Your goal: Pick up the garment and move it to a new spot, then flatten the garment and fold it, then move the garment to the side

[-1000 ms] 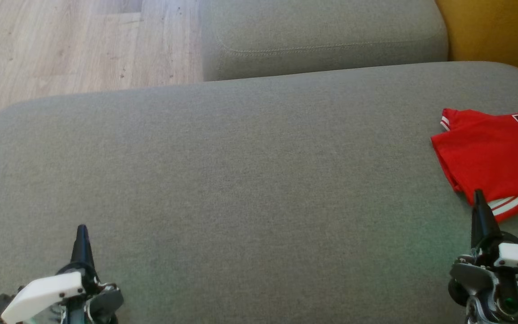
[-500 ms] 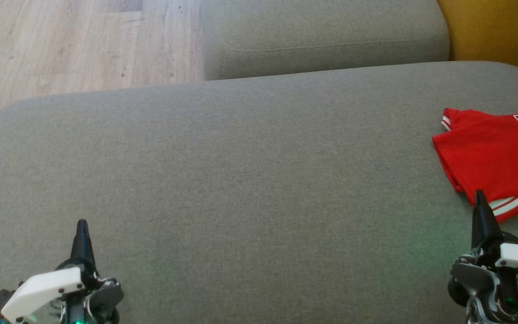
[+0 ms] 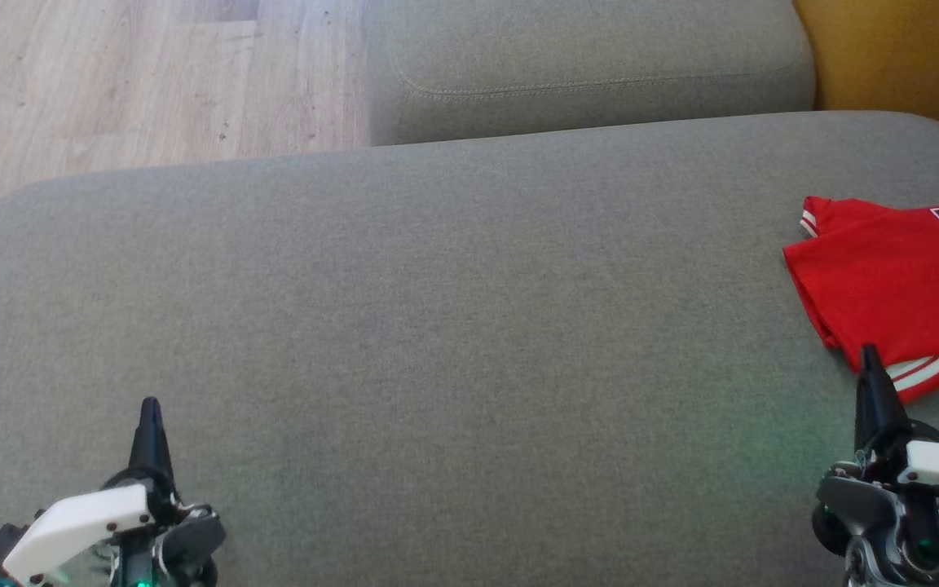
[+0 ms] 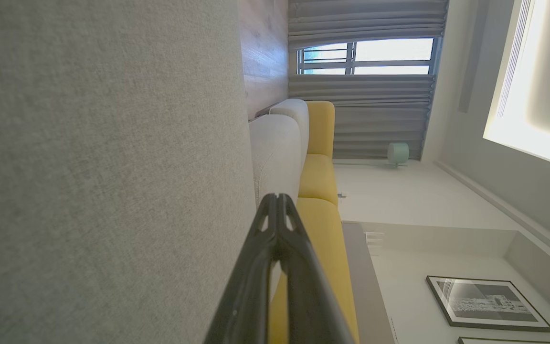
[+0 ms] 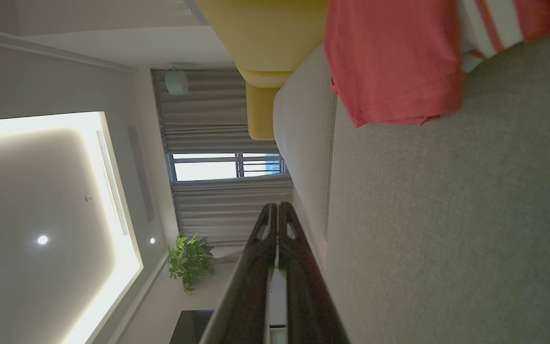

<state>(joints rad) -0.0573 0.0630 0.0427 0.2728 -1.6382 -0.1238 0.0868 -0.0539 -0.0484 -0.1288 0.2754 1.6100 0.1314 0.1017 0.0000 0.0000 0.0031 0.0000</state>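
Head view: left gripper [image 3: 148, 403] and right gripper [image 3: 869, 349] were closed, empty; the folded red garment [image 3: 885, 269] lay just beyond the right one's tip. Left wrist: cushion [image 4: 89, 167] alongside. Right wrist: nudging forward closed could rumple the fold

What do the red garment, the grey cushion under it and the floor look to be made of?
Red garment: thin knit fabric, probably polyester jersey, matte; it lies in soft folds, with striped trim.
Grey cushion: woven upholstery, matte; fine speckled weave.
Floor: wood or wood-look laminate; grain and plank joints.
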